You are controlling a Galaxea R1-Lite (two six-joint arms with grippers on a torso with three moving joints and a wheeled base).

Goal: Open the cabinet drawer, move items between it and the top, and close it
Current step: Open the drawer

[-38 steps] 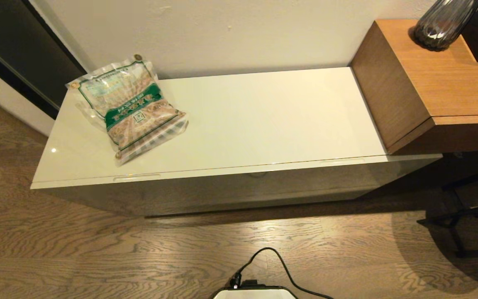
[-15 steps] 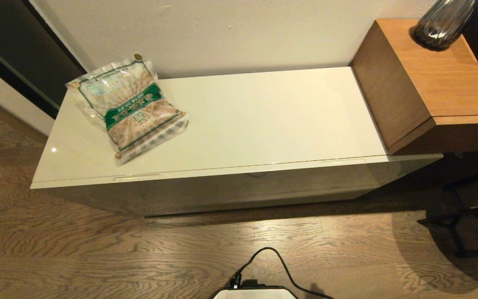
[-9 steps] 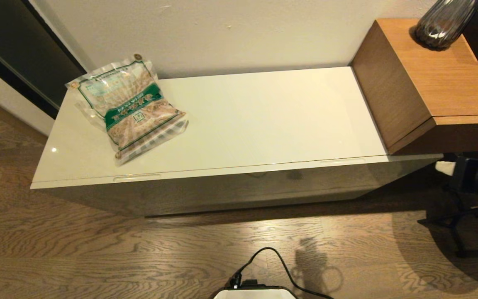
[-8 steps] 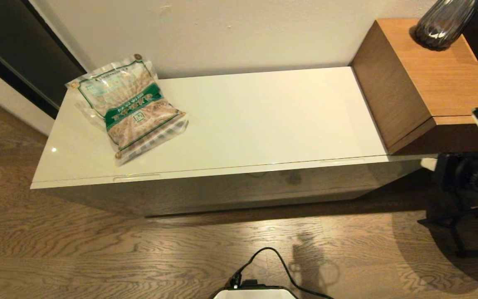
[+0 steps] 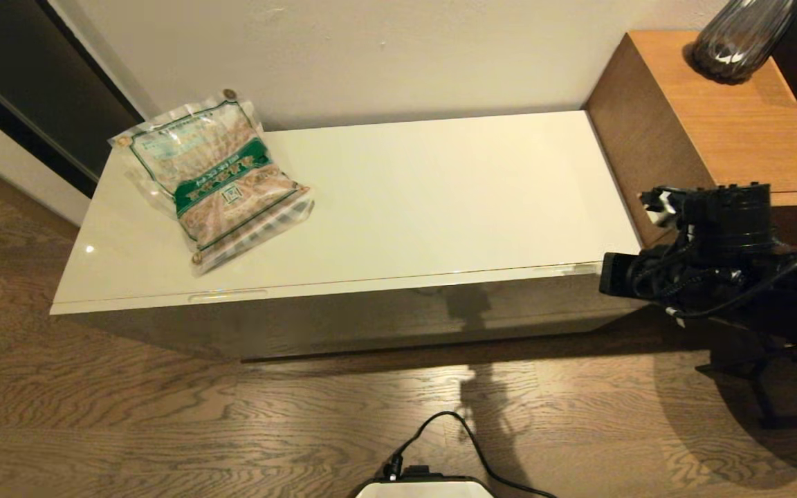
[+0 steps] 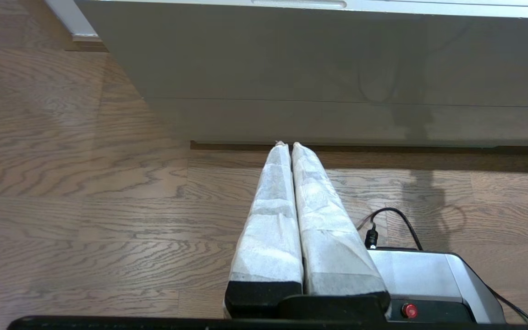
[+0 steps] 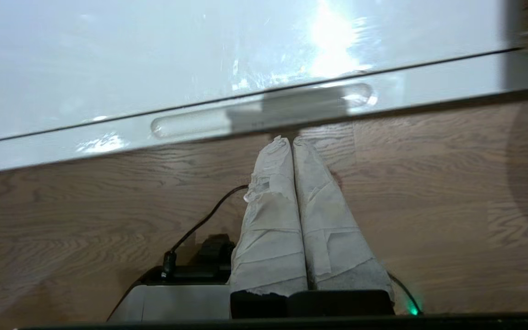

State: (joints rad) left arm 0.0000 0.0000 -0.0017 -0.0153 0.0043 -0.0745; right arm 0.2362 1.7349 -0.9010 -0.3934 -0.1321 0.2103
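The cabinet drawer point(image 5: 343, 315) was closed beneath the top point(image 5: 440, 200). The clear bag of tan food point(image 5: 215, 178) lay flat on the top toward nine o'clock, near the wall. The right gripper point(image 7: 288, 142), its padded fingers pressed together and holding nothing, hung just in front of the drawer's handle recess point(image 7: 259, 114) at three o'clock, beside the brown wooden block point(image 5: 717, 131). The left gripper point(image 6: 288, 146), also closed and empty, stayed parked low over the floor point(image 5: 163, 415) before the cabinet.

Dark glass vase point(image 5: 741, 38) on wooden block point(image 5: 737, 117)
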